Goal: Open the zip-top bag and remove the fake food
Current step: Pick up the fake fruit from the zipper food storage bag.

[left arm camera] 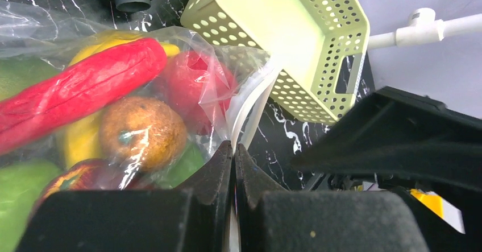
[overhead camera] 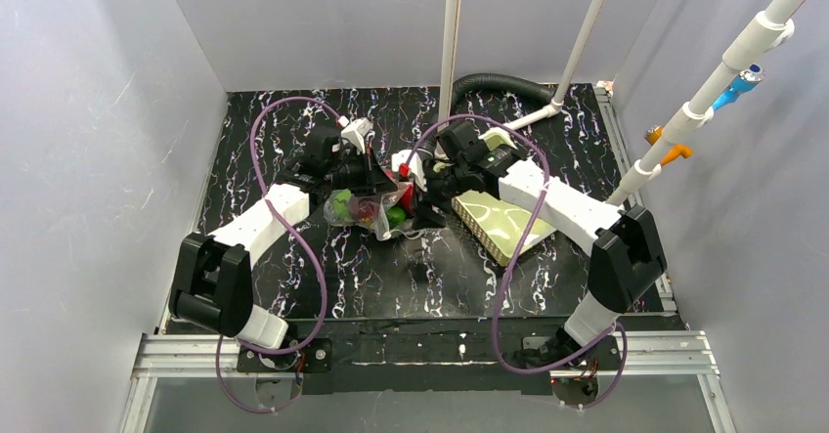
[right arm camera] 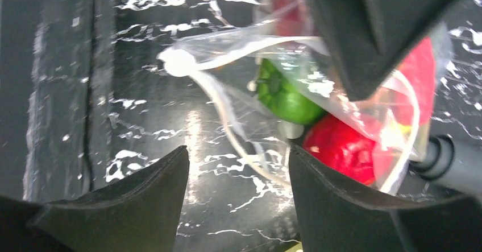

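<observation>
The zip-top bag point(overhead camera: 364, 206) lies near the middle of the black marbled table point(overhead camera: 391, 277), somewhat toward the far edge. The fake food point(overhead camera: 368, 210) is all inside it and shows through the clear plastic. A red chili point(left arm camera: 85, 87) lies slantwise on top, with a yellow banana point(left arm camera: 79, 141) beneath it. An orange round fruit point(left arm camera: 142, 132) and a dark red fruit point(left arm camera: 196, 84) sit toward the bag's mouth, and green pieces point(left arm camera: 17, 189) sit low at the left. Just right of the bag, toward the table's right edge, a pale green perforated basket point(overhead camera: 503, 223) lies at a slant under the right forearm. I cannot tell which of its faces is up.

The left arm rises from the near-left corner, folds at a low elbow, and reaches forward and inward over the bag to its mouth, at the right end. The left gripper point(left arm camera: 234, 149) has its fingers pressed together, pinching the white zip strip at the bag's mouth.

The right arm rises from the near-right corner to a high elbow by the right edge. Its forearm then runs leftward over the basket to the bag's right end. The right gripper point(right arm camera: 239, 161) has its fingers spread apart. A loop of the bag's white zip strip hangs in the gap and visibly touches neither finger. A green piece and a red one lie just beyond.
</observation>
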